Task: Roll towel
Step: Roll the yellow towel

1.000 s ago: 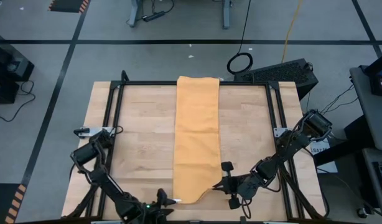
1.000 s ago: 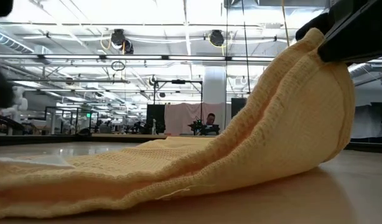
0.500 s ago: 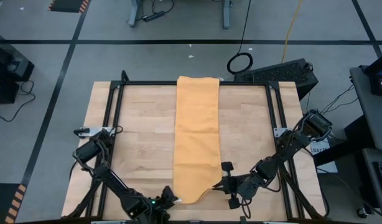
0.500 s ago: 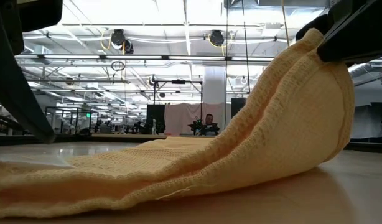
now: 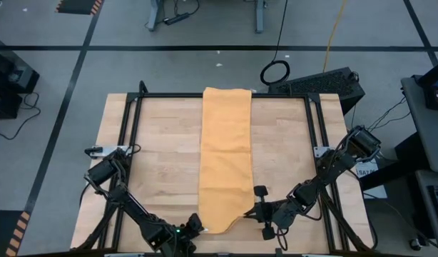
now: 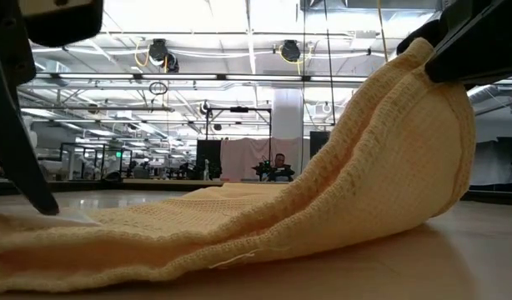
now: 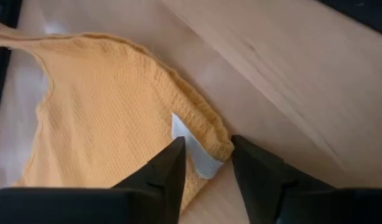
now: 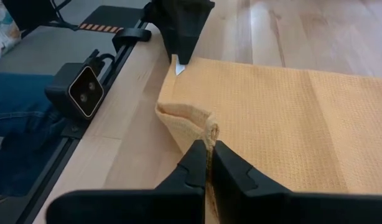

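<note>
L hand [image 7: 203,163] low, fingers parted; R hand [image 8: 208,163] pinched closed, raised slightly.

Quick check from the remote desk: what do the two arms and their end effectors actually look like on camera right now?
Both arms are dark, near-black, built of chunky jointed segments. The left arm shows a small green light near its wrist and ends in the left end effector, two matte black fingers that taper to flat tips. The right end effector has the same slim black wedge-shaped fingers. No printed markings are legible.

No readable text, label or number anywhere; white tag [image 7: 194,154] on towel [image 5: 225,153] shows no legible print.
</note>
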Robot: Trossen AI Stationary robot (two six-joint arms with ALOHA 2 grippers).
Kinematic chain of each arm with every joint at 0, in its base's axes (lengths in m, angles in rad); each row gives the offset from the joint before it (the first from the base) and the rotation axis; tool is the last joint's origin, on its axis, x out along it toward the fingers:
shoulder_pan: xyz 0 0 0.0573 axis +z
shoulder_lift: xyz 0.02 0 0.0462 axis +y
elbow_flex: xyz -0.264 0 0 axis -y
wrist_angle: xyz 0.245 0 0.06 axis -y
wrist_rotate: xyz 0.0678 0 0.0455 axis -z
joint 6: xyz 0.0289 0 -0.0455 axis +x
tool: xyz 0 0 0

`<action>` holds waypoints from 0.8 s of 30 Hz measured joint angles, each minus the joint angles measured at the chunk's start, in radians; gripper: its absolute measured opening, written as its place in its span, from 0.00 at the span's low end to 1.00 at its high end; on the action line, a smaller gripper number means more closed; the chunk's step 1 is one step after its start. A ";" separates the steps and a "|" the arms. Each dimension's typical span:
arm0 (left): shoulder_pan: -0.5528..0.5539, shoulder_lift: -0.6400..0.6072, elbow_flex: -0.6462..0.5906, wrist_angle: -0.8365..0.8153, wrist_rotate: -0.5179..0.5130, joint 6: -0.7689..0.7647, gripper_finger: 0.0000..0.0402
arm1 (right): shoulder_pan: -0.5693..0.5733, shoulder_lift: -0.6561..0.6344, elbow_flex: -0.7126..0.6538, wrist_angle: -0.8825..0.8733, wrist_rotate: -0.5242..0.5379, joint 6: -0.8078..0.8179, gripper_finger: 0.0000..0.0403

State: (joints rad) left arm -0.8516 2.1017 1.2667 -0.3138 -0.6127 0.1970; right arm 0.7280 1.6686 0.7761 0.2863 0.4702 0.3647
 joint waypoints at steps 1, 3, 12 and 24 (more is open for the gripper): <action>0.004 0.000 0.000 -0.001 0.003 -0.002 0.32 | 0.000 0.000 0.000 0.000 0.000 0.005 0.00; 0.012 0.000 -0.001 -0.002 0.015 -0.007 0.28 | 0.000 0.000 0.000 0.000 0.000 0.014 0.00; 0.023 -0.005 -0.004 0.005 0.045 -0.118 0.03 | 0.004 0.000 0.000 -0.001 -0.043 0.090 0.00; -0.009 -0.039 -0.007 -0.003 -0.103 -0.550 0.02 | 0.079 -0.001 0.000 -0.002 -0.026 0.281 0.00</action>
State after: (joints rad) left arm -0.8609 2.0628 1.2596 -0.3168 -0.7158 -0.3531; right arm 0.8074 1.6680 0.7761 0.2844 0.4443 0.6457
